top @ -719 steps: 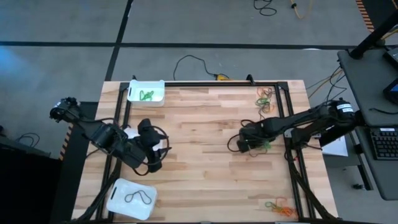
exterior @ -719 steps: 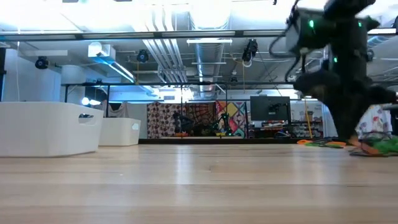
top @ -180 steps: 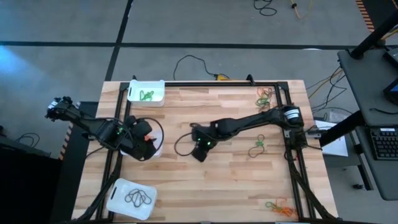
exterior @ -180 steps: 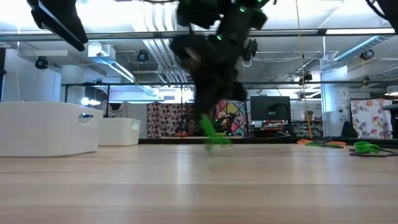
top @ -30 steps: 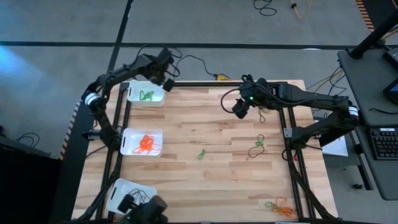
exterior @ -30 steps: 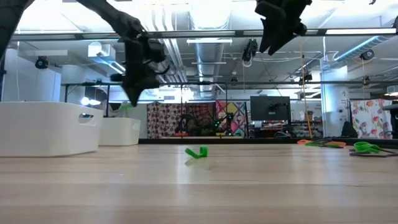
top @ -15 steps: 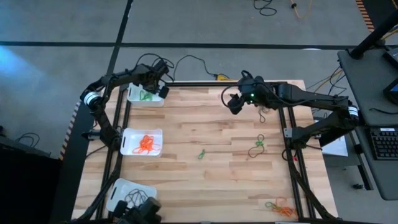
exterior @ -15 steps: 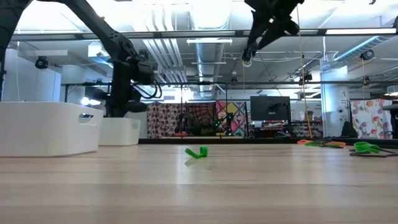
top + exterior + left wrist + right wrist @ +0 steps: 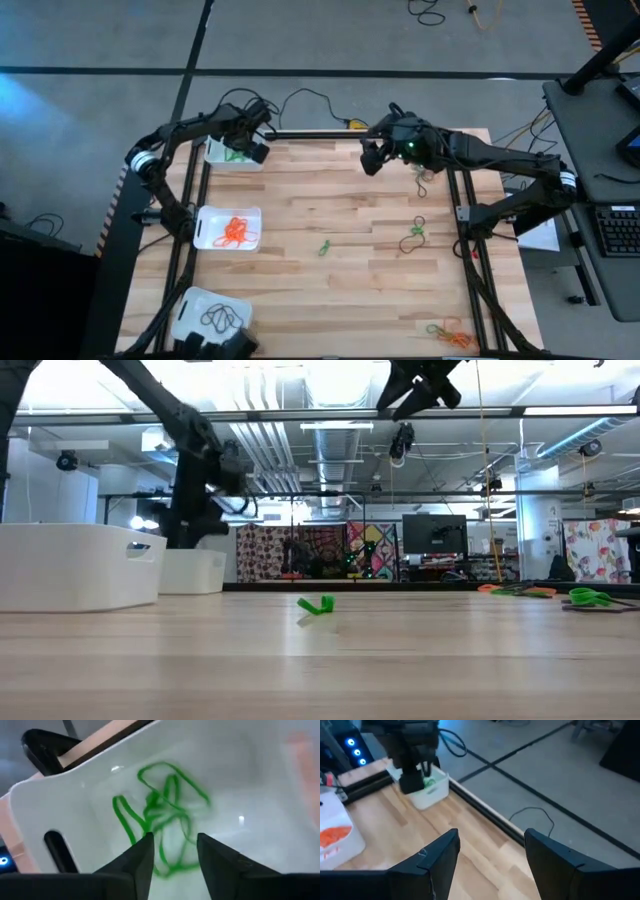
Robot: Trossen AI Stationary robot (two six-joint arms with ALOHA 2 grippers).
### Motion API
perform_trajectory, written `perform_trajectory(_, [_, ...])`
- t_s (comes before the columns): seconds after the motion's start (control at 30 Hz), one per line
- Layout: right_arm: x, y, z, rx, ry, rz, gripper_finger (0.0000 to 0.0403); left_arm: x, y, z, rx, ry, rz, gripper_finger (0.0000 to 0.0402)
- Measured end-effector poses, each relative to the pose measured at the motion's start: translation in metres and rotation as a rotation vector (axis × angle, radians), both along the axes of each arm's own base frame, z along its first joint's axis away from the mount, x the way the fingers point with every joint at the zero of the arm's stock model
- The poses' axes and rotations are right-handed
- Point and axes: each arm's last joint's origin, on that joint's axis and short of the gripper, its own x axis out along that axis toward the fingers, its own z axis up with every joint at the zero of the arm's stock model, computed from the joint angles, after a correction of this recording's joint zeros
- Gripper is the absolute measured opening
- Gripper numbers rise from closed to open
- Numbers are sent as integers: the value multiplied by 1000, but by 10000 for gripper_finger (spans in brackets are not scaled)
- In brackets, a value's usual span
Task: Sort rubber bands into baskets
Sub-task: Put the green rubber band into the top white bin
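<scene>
Left gripper point(image 9: 172, 852) jaws narrowly parted, empty, poised over green rubber bands point(image 9: 162, 815) lying in the far basket point(image 9: 222, 152), arm reaching across the back table corner. Right gripper point(image 9: 490, 855) jaws half open, empty, raised over the wooden table point(image 9: 350, 300) near its back edge. Orange bands' basket point(image 9: 205, 218) and black bands' basket point(image 9: 190, 305) sit along the left; loose green band point(image 9: 324, 247) mid-table; mixed bands point(image 9: 447, 333) right.

Pale striped wood is seen on the table point(image 9: 340, 280). The three baskets are white: green rubber bands point(image 9: 160, 815) are held in the far basket point(image 9: 222, 157), orange ones point(image 9: 235, 231) in the middle basket point(image 9: 206, 215), black ones point(image 9: 220, 319) in the near basket point(image 9: 190, 305). A green band point(image 9: 324, 247) lies right of the middle basket. Both arms are dark.
</scene>
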Motion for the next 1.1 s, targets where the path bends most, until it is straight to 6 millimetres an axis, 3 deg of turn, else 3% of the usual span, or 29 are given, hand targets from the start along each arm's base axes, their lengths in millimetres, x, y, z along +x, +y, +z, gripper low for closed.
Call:
perform_trajectory(0.1, [2,-6,1,-15,-25,-16,217,8,-19,25,-8,-49,-72,152])
perform_trajectory(0.23, [11,-17,4,-80,-68,-19,217,24,-53,62,42,-255,-180,160])
perform_trajectory(0.4, [23,-25,4,-129,-103,60,217,44,-97,74,86,-388,-328,158])
perform_trajectory(0.63, [29,-26,-4,-171,-24,152,217,84,-168,50,89,-521,-593,166])
perform_trajectory(0.87, [21,-29,2,-196,-21,83,217,116,-229,11,38,-537,-740,225])
perform_trajectory(0.97, [17,-31,5,-229,1,89,217,135,-245,1,72,-619,-785,248])
perform_trajectory(1.1, [14,-30,5,-253,37,106,217,147,-247,-16,30,-658,-747,265])
